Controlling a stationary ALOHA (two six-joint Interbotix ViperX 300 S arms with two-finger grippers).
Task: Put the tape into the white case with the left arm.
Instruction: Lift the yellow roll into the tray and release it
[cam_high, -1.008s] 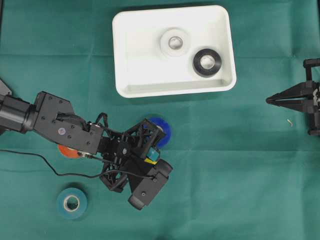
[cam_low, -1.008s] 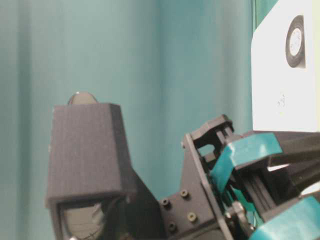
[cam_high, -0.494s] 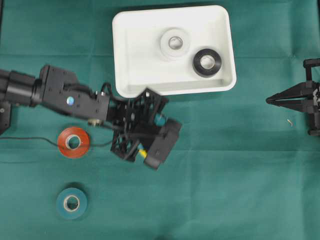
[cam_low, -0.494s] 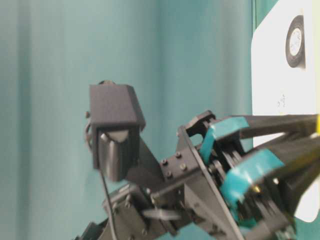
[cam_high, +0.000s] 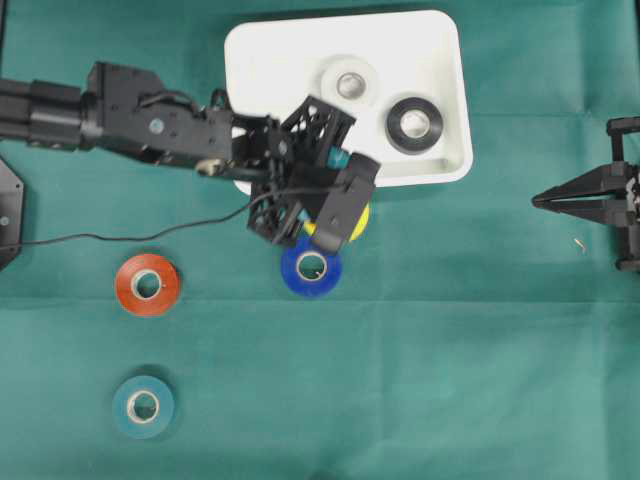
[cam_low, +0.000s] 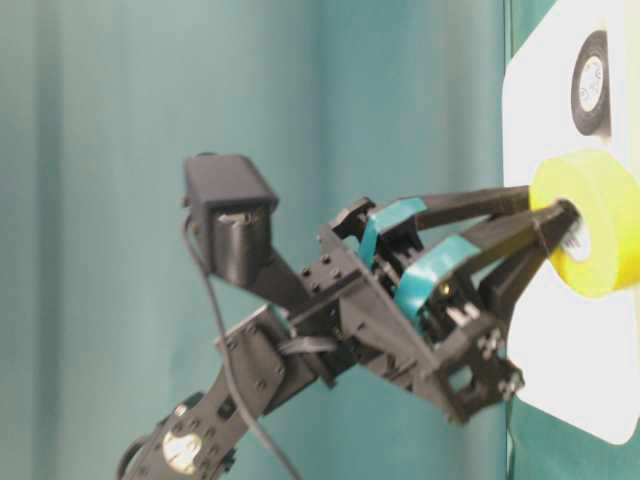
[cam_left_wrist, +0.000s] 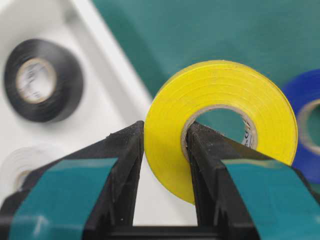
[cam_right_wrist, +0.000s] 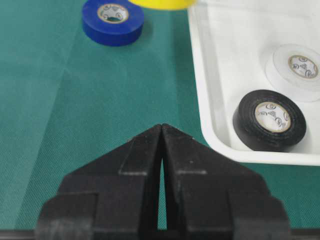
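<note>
I have the left hand (cam_left_wrist: 165, 150) clamped on the wall of a yellow tape roll (cam_left_wrist: 220, 120): in the wrist view one finger sits inside the roll's core and the other presses the outer face. From overhead the roll (cam_high: 352, 222) is lifted off the green desk (cam_high: 480, 350), just off the near edge of the white case (cam_high: 440, 170), with only a yellow sliver showing past the wrist camera. The side view shows the roll (cam_low: 590, 225) held out in front of the case wall. Inside the case lie a black roll (cam_high: 414, 124) and a white roll (cam_high: 350, 86). A blue roll (cam_high: 311, 268) lies flat on the desk just beside the hand, an orange roll (cam_high: 147, 285) and a teal roll (cam_high: 143, 406) well apart to the left. My right hand (cam_right_wrist: 161, 135) rests at the far right, its fingers pressed together on nothing.
</note>
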